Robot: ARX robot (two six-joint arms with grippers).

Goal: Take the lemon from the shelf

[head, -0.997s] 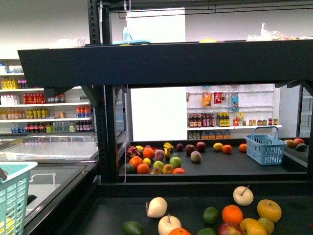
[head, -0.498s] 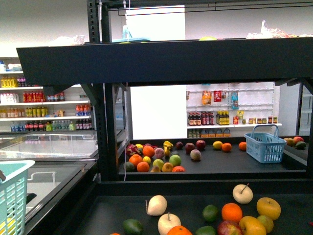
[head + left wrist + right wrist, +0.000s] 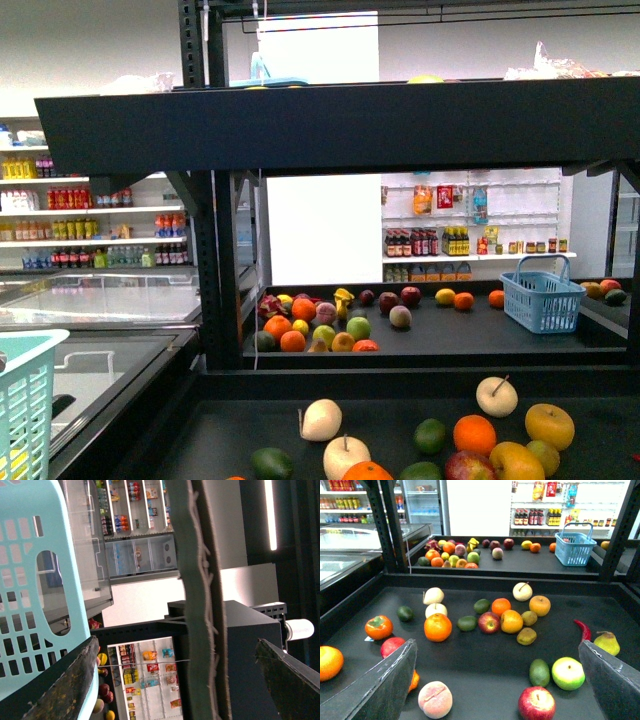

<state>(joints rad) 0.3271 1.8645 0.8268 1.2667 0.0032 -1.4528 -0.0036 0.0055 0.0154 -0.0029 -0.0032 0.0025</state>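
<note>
Front view: the black shelf (image 3: 340,125) fills the frame. The lemon (image 3: 445,297), as far as it can be told apart, lies on the rear bench (image 3: 470,340) just beside an orange (image 3: 464,303) and well left of a blue basket (image 3: 541,298). Right wrist view: the right pincer (image 3: 496,645) hangs released, fingers wide apart, above the near bench (image 3: 485,660) scattered with fruit, well short of the lemon (image 3: 527,544). Left wrist view: the left pincer (image 3: 176,641) is also spread, beside a teal basket (image 3: 35,580).

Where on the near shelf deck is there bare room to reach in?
Bare deck lies between the peach and the avocado. Also bare: the far strip behind the cream apple. Crowded: the middle cluster around the red apple.
</note>
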